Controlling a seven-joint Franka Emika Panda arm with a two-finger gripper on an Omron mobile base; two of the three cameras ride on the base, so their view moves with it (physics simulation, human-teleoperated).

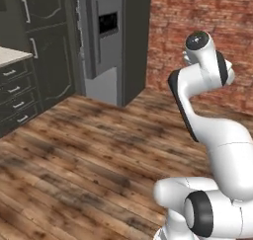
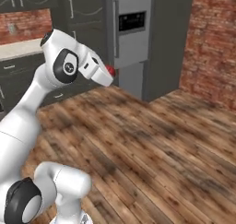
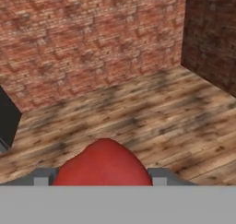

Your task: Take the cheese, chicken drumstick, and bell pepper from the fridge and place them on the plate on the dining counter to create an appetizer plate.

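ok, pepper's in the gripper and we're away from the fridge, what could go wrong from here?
1. The bell pepper is round and sits between the gripper fingers with most of its body sticking out past them; a jolt while driving could let it slip onto the wooden floor.
2. The arm is folded high with the pepper carried clear of the fridge; a wide swing could clip it.

The arm (image 1: pixel 217 135) is folded upright, its fingers (image 3: pixel 159 176) seemingly closed around something.
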